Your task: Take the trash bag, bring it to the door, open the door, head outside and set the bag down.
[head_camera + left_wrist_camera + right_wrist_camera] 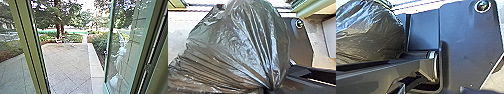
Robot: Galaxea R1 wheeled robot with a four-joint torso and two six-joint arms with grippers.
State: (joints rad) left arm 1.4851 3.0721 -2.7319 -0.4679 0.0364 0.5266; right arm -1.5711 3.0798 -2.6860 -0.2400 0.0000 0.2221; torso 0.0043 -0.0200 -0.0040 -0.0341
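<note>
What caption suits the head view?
A green-framed glass door stands open onto a paved yard, with shrubs and trees beyond.

Doorway: open gap between a green upright (31, 47) and a glazed door leaf (109, 47) standing swung open; passable at its middle. Beyond: tiled paving (68, 65), free across its near and middle parts. Right margin: pale edging strip (96, 68), then shrubs (98, 42), blocking sideways passage. Far edge: tree trunk (59, 31) and small white furniture (59, 40). By the robot: one bulky black trash bag (240, 45), obstructing reach toward the dark base plate (468, 47); clearance between them, cannot be told.
</note>
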